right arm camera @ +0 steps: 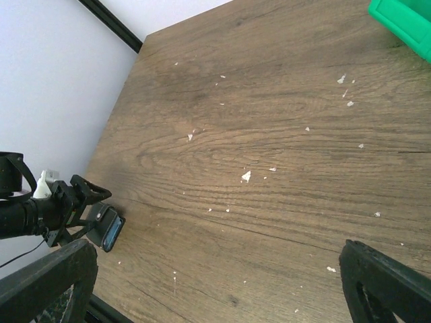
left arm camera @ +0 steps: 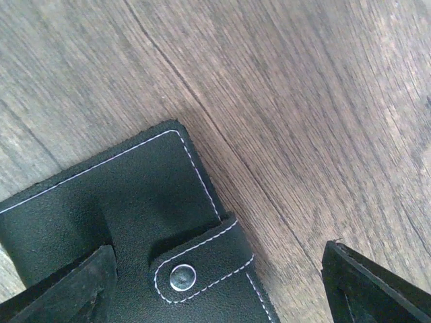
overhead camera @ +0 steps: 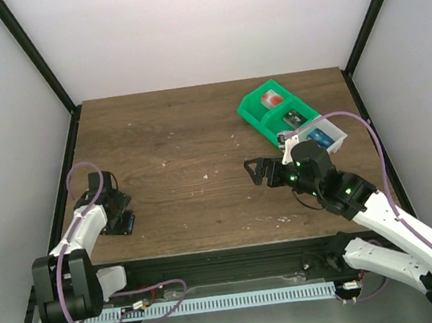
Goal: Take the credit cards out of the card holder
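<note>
The card holder lies closed on the wooden table, black outside with white stitching and a tab held by a metal snap. In the top view it is a small dark shape near the front left edge. My left gripper is open low over it, one finger above the holder and the other above bare wood. It also shows in the right wrist view, with a bluish strip along one edge. No credit card shows clearly. My right gripper is open and empty above the table's middle right.
A green-and-white compartment bin with small items stands at the back right, its corner in the right wrist view. Small white flecks dot the wood. Black frame posts and white walls enclose the table.
</note>
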### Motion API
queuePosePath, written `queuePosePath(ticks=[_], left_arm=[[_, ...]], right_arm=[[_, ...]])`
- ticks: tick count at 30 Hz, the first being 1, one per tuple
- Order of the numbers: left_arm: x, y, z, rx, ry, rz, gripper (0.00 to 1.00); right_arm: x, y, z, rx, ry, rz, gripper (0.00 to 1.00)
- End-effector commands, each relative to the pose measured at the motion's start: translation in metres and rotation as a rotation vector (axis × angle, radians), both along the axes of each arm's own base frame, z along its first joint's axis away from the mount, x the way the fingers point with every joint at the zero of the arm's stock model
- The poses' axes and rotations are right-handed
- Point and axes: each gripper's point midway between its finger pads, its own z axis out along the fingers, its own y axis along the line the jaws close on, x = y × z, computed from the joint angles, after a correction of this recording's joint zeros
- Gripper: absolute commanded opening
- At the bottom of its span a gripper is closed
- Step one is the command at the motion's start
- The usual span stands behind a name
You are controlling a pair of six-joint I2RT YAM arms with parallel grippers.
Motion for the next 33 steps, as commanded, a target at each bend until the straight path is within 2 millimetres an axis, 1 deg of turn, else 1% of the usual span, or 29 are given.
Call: queuePosePath(ticks=[1,5,8,11,15,21,23,25,27,29,31,33], left_arm=[[0.024,-0.035,-0.01,-0.14,-0.089,-0.183,0.85],[0.036,-0.07,-0.008,-0.253,-0.167,-0.341,0.82],[0.045,-0.093,-0.001,-0.275,-0.204,-0.462,0.8],[0.049,-0.117,0.002,-0.299,-0.218,-0.555,0.79],[0.046,-0.155,0.003,-0.387,-0.246,-0.668,0.76],[0.042,-0.194,0.005,-0.388,-0.246,-0.79,0.72],[0.042,-0.205,0.009,-0.4,-0.266,-0.821,0.69],[0.04,-0.219,0.022,-0.442,-0.312,-0.867,0.68],[0.039,-0.223,0.032,-0.454,-0.339,-0.889,0.67],[0.041,-0.218,0.041,-0.419,-0.349,-0.883,0.66],[0.045,-0.206,0.045,-0.358,-0.346,-0.851,0.66],[0.047,-0.19,0.044,-0.31,-0.327,-0.807,0.62]], right_arm=[[0.003,-0.002,-0.001,-0.011,-0.015,-0.01,1.0],[0.003,-0.001,-0.002,-0.012,-0.009,-0.003,1.0],[0.002,-0.001,-0.002,-0.01,-0.011,0.001,1.0],[0.001,-0.001,-0.001,-0.006,-0.018,0.002,1.0],[0.002,0.0,0.0,-0.001,-0.022,0.005,1.0],[0.002,0.002,-0.003,-0.012,-0.013,0.011,1.0],[0.003,0.003,-0.006,-0.019,-0.003,0.015,1.0],[0.002,0.005,-0.009,-0.022,0.007,0.025,1.0],[0.001,0.01,-0.013,-0.025,0.02,0.053,1.0],[-0.001,0.016,-0.022,-0.029,0.048,0.081,0.99],[-0.003,0.025,-0.031,-0.026,0.081,0.124,0.94],[-0.005,0.035,-0.041,-0.019,0.12,0.171,0.87]])
